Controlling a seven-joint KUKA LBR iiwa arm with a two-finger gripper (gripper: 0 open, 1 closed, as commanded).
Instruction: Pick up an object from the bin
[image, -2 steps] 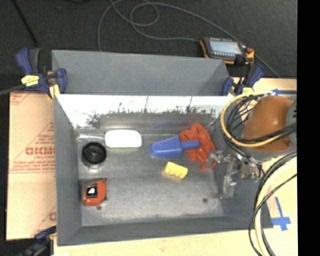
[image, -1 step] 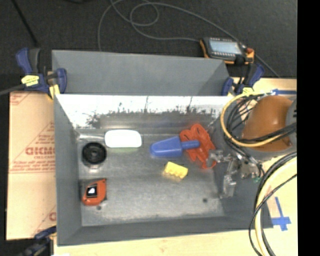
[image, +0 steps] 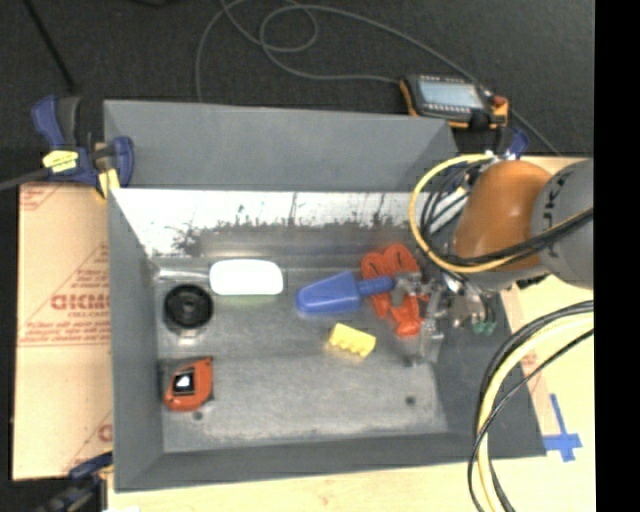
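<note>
My gripper (image: 430, 328) is low at the bin's right end, close to the right wall. Just left of it lies an orange plastic tool with loop handles (image: 392, 283), whose lower part reaches right up to the gripper. A blue scoop-shaped piece with a handle (image: 335, 292) lies against the orange tool on its left. Below the blue piece, a small yellow block (image: 351, 341) sits a little left of the gripper. Whether the gripper touches the orange tool I cannot make out.
Further left lie a white oval bar (image: 245, 278), a black round disc (image: 187, 307) and an orange tape measure (image: 188, 384). The arm's orange cover and looping cables hang over the bin's right rim.
</note>
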